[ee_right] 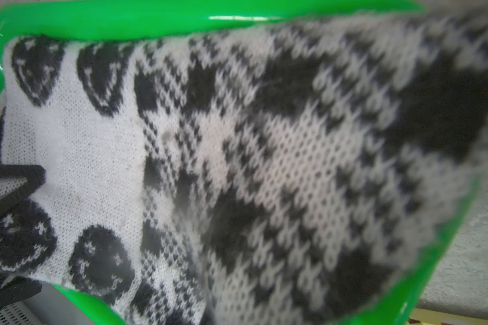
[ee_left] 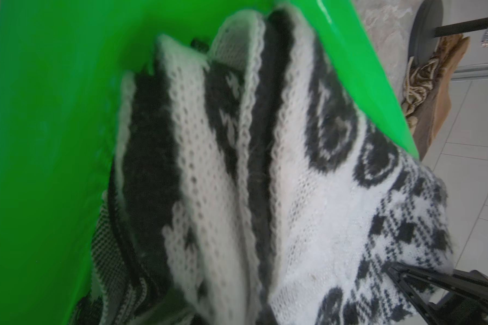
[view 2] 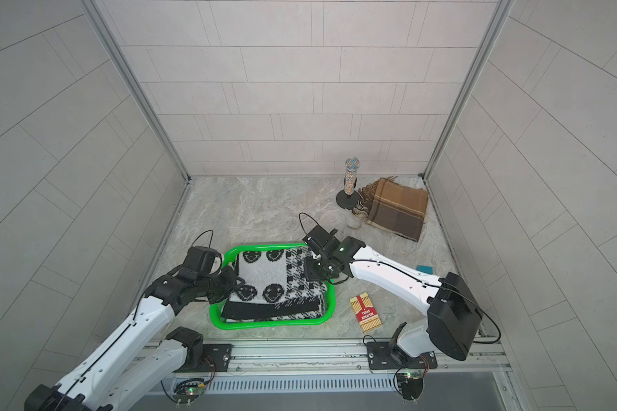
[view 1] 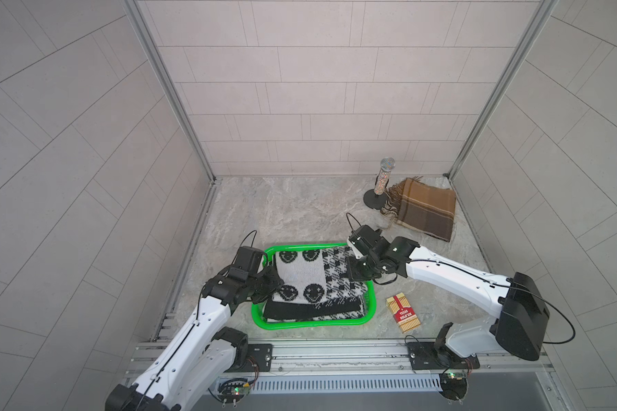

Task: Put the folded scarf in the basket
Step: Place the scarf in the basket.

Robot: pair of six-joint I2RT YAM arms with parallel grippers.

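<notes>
Grey tiled walls close in a marbled bench (view 1: 282,213) on three sides. Near its front edge sits the green basket (view 1: 293,325) (view 2: 264,325), and the scarf (view 1: 300,281) (view 2: 260,277), a black-and-white knit with smiley faces and a check pattern, lies folded inside it, filling nearly the whole floor of the basket. In both top views the scarf's far right corner rides up over the rim, next to the right gripper.

The left gripper (view 1: 276,284) (view 2: 237,281) reaches in from the basket's left side and meets the scarf's left edge. The right wrist view shows one of its fingers (ee_right: 14,180) pressed flat on top of the knit, closed down on that edge. The right gripper (view 1: 351,272) (view 2: 309,270) comes in from the opposite side, its fingers (ee_left: 406,278) together on the right edge of the scarf (ee_left: 307,197), which rises slightly toward them. Neither wrist camera shows its own fingers; blurred knit (ee_right: 265,154) and green rim (ee_right: 152,19) (ee_left: 40,140) fill those views.

Right of the basket, close beside it, a red-and-tan card box (view 1: 403,313) lies flat on the bench. In the far right corner a glittery microphone (view 1: 383,178) stands upright on a round black base, touching a folded brown cloth (view 1: 424,210) with a fringe.
</notes>
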